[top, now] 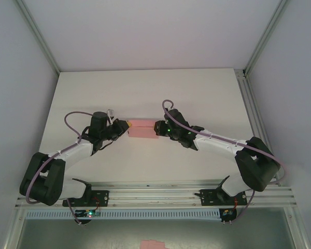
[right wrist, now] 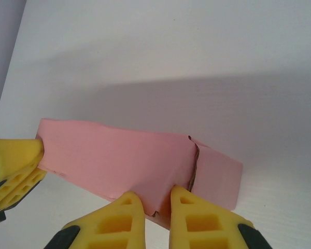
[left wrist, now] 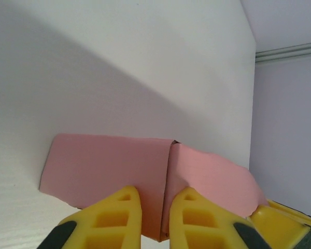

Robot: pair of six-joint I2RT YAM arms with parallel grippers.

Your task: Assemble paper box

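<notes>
Pink card shows between yellow fingertips: the left gripper is nipped down on one end of the paper box, jaws drawn nearly together with only the card's edge and a fold line in the gap. Straight across from it, the right gripper pinches the opposite end the same way, jaws almost touching and card between them, just beside a dark seam where two panels meet. Each wrist view catches the other gripper's yellow tips at the far end of the card. From above, the box spans the short gap between the two grippers, which face each other over the middle of the white table. It reads as part-formed, a long shallow shape with one creased end, not flat. I cannot tell whether its underside rests on the table or is lifted just off it. Judged step: a two-handed hold taken, ready for folding or squaring a wall. The next move likely wants one end held steady while the other turns its panel about the crease. It should go gently, as thin card buckles or tears if both arms pull apart.
</notes>
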